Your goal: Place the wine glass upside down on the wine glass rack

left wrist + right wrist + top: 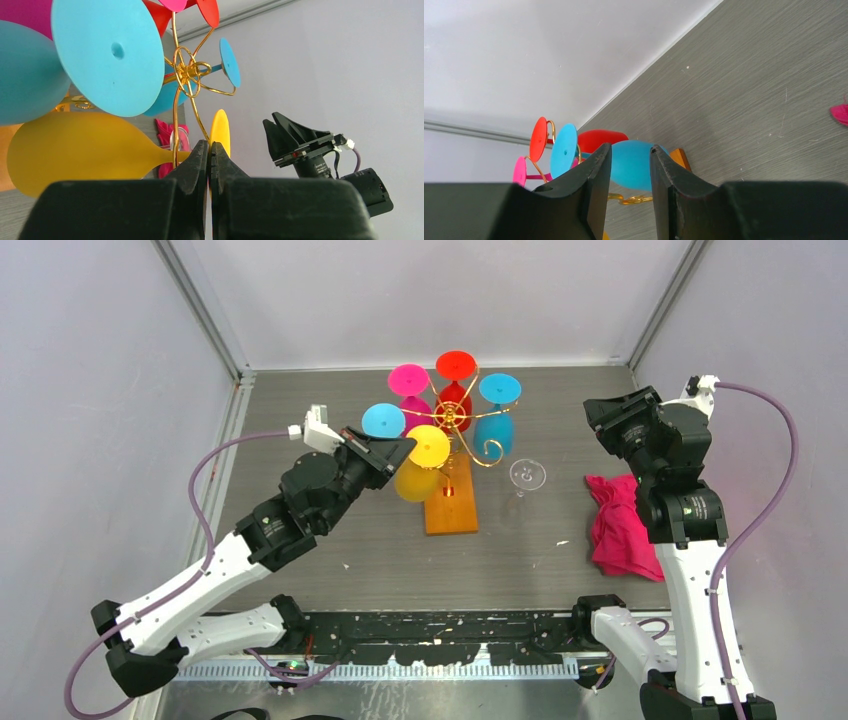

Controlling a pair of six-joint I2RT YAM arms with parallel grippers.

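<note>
The gold wire wine glass rack (462, 418) stands on its orange-brown wooden base (451, 508) at the table's middle. A pink, a red and two blue glasses hang on it upside down. A yellow wine glass (420, 480) hangs at the front left, its stem in a wire arm (175, 131). My left gripper (405, 448) is shut on the rim of its yellow foot (220, 131), and the jaws are almost closed (208, 145). My right gripper (620, 422) is open and empty, raised to the right of the rack (630, 150).
A clear wine glass (527, 476) stands upright on the table just right of the rack. A crumpled pink cloth (620, 525) lies further right, under my right arm. Grey walls close in the back and both sides.
</note>
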